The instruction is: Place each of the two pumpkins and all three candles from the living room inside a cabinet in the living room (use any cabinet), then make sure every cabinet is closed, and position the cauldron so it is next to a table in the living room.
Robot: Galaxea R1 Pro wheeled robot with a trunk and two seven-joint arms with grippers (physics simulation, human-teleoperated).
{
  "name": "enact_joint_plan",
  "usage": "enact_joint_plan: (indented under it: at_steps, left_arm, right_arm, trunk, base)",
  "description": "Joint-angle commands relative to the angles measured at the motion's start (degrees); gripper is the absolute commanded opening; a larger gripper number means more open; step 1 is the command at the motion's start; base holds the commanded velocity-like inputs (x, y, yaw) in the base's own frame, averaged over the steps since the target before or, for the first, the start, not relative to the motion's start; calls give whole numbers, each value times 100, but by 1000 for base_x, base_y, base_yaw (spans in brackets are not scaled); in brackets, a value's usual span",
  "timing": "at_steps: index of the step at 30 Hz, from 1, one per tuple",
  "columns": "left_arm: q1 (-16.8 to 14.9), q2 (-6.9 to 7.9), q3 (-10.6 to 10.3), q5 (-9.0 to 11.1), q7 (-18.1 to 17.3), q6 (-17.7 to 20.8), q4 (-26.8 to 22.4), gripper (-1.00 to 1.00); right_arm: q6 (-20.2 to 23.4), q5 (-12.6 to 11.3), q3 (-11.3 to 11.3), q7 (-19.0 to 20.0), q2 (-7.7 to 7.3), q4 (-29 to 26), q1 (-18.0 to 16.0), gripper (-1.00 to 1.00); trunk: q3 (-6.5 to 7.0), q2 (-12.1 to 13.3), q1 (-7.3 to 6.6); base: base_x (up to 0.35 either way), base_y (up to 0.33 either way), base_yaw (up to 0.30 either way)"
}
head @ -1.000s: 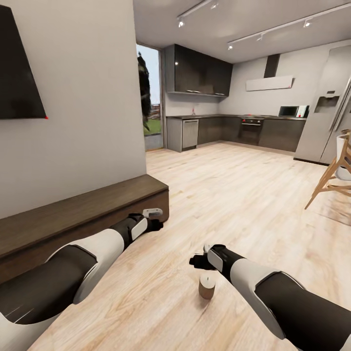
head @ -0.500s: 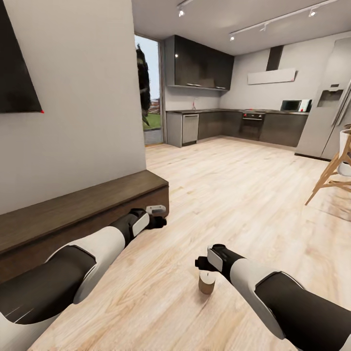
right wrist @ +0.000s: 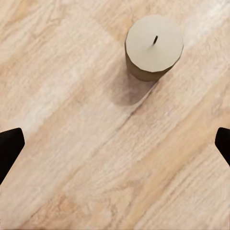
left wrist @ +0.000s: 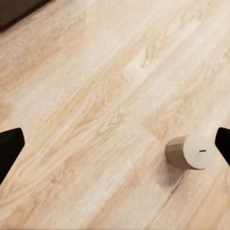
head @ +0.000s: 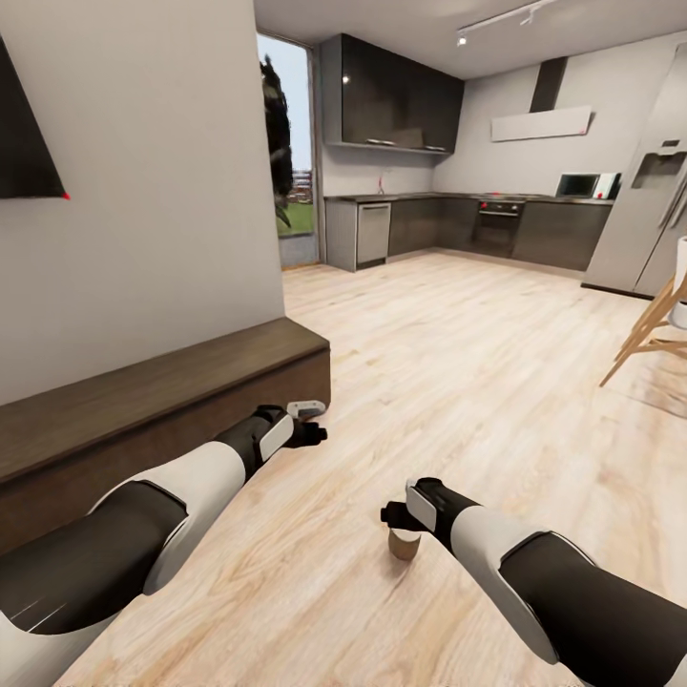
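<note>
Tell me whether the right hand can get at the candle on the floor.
Probably yes: the right hand hangs open just above the upright candle, with only bare floor around it.

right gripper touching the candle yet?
Apart. The right wrist view shows the candle standing alone on the floor, well clear of both right gripper fingertips.
</note>
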Motion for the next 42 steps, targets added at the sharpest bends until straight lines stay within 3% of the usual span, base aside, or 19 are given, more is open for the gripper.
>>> enact_joint_plan:
  at_steps: [1, 16, 42]
  left_arm:
    - [-4, 0, -28, 56, 52, 22, -4, 100]
    - [-3, 0, -28, 55, 81, 16, 9, 100]
    - [-3, 0, -28, 55, 55, 20, 0, 100]
  right_arm:
    - [11, -60, 47, -1, 3, 7, -5, 100]
    - [-32, -67, 50, 33, 3, 16, -1, 100]
    - [41, -62, 62, 93, 19, 16, -10, 100]
  trunk:
    - [-12, -3, -1]
    - [-23, -3, -1]
    - [-239, -3, -1]
  base:
    - [7, 0, 0]
    - [252, -137, 0]
    - [12, -33, 4]
